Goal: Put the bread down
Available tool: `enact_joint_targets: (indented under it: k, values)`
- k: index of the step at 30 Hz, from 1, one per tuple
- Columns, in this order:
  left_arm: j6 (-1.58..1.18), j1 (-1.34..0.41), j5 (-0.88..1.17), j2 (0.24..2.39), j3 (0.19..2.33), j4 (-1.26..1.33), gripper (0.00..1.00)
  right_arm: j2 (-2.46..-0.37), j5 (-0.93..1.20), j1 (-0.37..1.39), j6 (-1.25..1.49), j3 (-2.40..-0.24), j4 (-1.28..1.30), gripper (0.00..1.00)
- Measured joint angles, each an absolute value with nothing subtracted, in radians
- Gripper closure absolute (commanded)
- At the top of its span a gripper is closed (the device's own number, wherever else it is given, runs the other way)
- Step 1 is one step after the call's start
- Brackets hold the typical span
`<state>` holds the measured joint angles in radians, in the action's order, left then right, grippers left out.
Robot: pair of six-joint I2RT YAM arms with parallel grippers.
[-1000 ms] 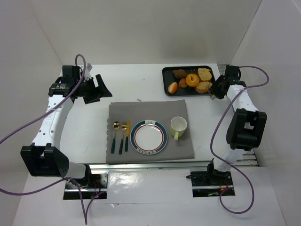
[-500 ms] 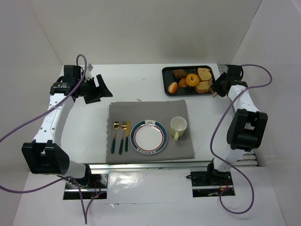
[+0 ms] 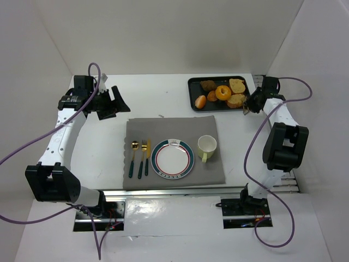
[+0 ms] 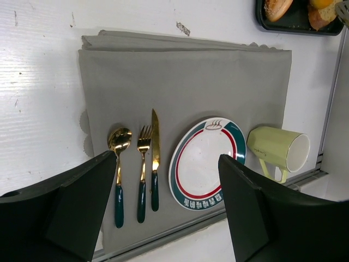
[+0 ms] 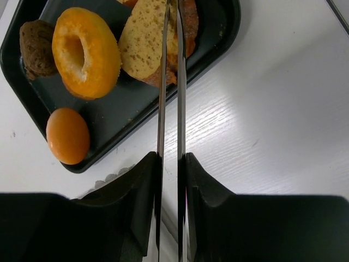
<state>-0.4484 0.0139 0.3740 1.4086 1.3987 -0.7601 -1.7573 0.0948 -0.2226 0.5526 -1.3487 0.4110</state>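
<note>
The left gripper [image 4: 166, 158] is seen spread wide at the upper left of the overhead frame. At upper right, the right gripper [image 5: 172, 5] is pressed nearly together over the edge of the bread [image 5: 143, 41], which is laid in the black tray [image 5: 128, 103].

left pincer [image 4: 168, 159] wide apart, right pincer [image 5: 171, 16] almost together

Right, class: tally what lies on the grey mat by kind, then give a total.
Cutlery: 3 (spoon, fork, knife)
Plate: 1
Mug: 1
Total: 5
</note>
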Motion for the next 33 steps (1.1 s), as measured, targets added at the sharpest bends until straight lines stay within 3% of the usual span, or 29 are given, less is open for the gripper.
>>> enact_joint_targets:
  k: [23,33]
  values:
    - [-0.448,0.014,0.352,1.407,1.401,-0.76,0.11,-1.42,0.073,-0.156,0.426,-1.414,0.549,0.99]
    - [-0.457,0.014,0.355,1.407,1.489,-0.754,0.1,-1.35,0.344,0.158,0.369,-1.412,0.563,1.0]
